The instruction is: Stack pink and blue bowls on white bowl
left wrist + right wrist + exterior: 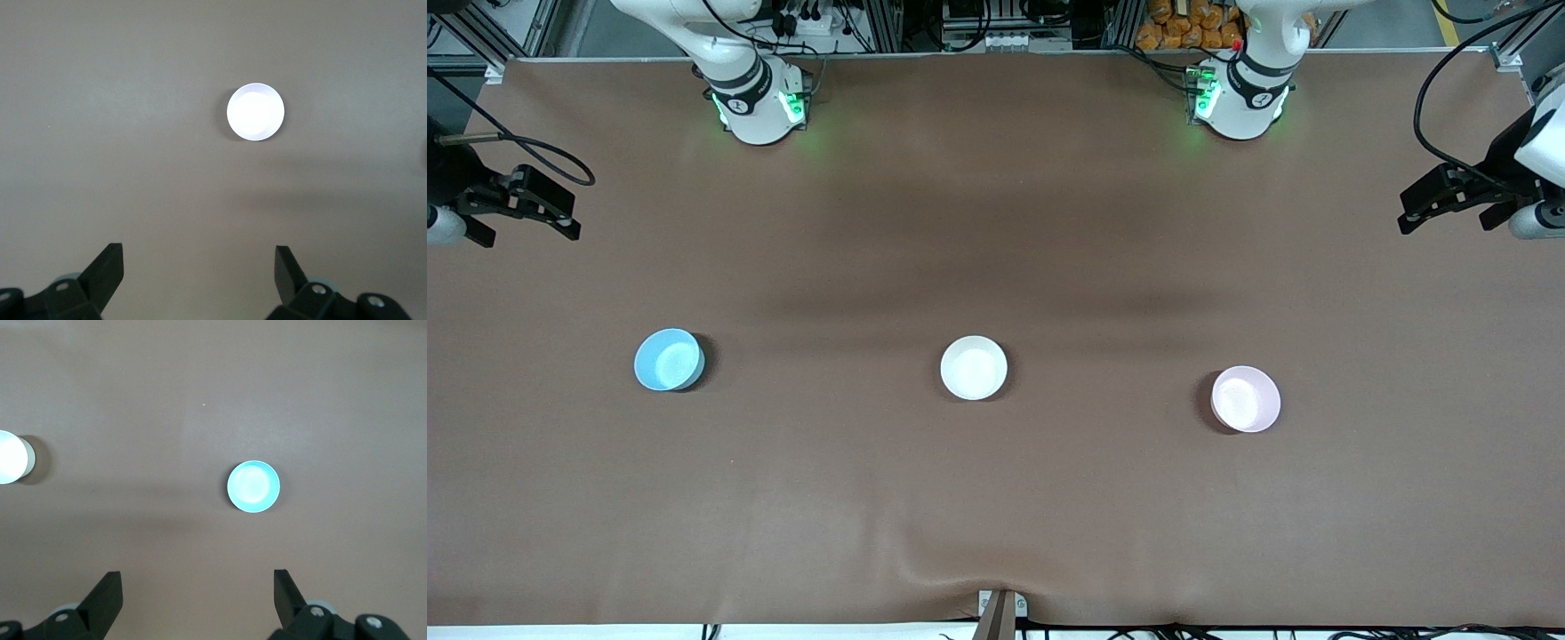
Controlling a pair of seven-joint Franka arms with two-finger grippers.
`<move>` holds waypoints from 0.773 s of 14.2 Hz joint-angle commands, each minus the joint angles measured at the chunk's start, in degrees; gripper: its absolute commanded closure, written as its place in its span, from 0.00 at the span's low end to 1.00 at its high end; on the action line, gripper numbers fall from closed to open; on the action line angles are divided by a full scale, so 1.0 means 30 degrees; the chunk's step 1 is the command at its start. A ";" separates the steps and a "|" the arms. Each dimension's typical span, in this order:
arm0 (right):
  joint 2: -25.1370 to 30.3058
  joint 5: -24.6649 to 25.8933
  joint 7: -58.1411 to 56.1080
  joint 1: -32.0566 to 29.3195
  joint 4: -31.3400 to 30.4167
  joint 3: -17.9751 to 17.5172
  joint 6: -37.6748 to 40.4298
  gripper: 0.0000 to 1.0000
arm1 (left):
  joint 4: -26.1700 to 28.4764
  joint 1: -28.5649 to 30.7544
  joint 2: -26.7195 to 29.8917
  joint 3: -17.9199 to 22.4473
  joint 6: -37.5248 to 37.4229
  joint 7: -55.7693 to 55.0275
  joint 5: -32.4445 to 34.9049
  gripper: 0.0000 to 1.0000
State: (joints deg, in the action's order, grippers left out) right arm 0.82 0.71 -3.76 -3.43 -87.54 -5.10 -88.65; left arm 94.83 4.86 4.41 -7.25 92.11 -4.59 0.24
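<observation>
high above the table, both arms waited with their grippers pulled out to the ends. the left gripper (1449, 203) hung over the brown table (996, 498) at the left arm's end, its two dark fingers (107, 270) spread well apart with nothing between them. the right gripper (538, 213) hung over the right arm's end, and its fingers (107, 597) were likewise wide apart and empty.

three bowls sat upright on the cloth in a loose row, well apart from each other, and each was empty. the white bowl (974, 367) stood about midway along the table. the blue bowl (668, 359) sat toward the right arm's end, roughly level with the white one. the pink bowl (1246, 399) sat toward the left arm's end, a little nearer to the front camera than the other two. none of them touched or sat inside another.

the left wrist view looked down on the pink bowl (255, 111), washed nearly white by the light; the right wrist view looked down on the blue bowl (253, 487), with the white bowl (10, 457) cut off at its edge. a small bracket (1000, 609) sat at the table edge nearest the front camera, where the cloth wrinkled.
</observation>
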 commanded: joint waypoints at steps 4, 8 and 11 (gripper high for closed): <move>-0.0213 -0.0324 -0.0095 -0.0117 0.0441 -0.0059 0.0078 0.00 | -0.0785 0.0136 -0.0442 -0.0131 -0.0440 -0.0141 0.0417 0.00; -0.0244 -0.0383 -0.0095 -0.0147 0.0499 -0.0059 -0.0011 0.00 | -0.0759 0.0312 -0.2019 -0.0014 -0.0382 0.0064 0.0418 0.00; -0.0243 -0.0412 -0.0095 -0.0030 0.0470 -0.0059 0.0019 0.00 | -0.0177 0.0632 -0.3984 0.0016 0.1835 0.0035 0.0359 0.00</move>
State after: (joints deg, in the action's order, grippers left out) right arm 0.78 0.29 -3.76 -3.38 -87.52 -5.10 -89.06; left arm 94.66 5.77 -3.10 -6.98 94.23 -4.58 0.41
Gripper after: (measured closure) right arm 0.000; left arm 0.000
